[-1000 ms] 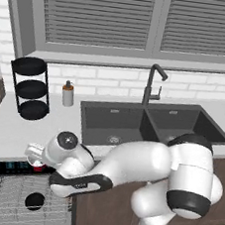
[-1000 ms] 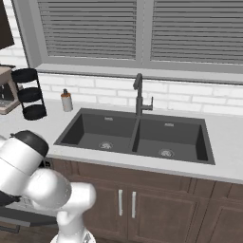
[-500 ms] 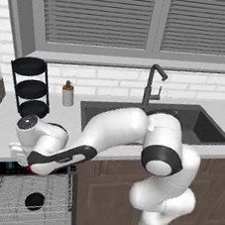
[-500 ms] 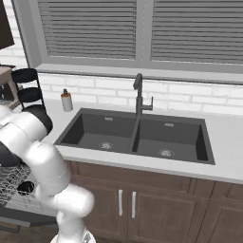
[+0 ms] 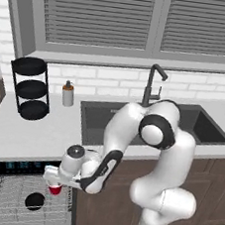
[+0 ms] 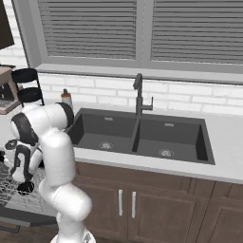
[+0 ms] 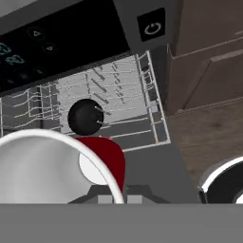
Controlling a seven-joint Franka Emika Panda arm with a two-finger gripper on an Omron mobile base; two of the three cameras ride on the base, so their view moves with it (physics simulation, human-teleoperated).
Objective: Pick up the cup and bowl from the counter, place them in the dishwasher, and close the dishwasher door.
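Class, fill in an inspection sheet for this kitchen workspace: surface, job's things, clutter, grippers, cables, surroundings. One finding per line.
Surface: light counter with a black double sink.
Job's things: red cup held over the open dishwasher rack; black bowl already lying in the rack.
Clutter: three-tier stand, soap bottle, both on the counter.
Grippers: gripper shut on the cup, above the rack.
Cables: nothing seen.
Surroundings: faucet, window blinds, brown cabinets, white brick wall.
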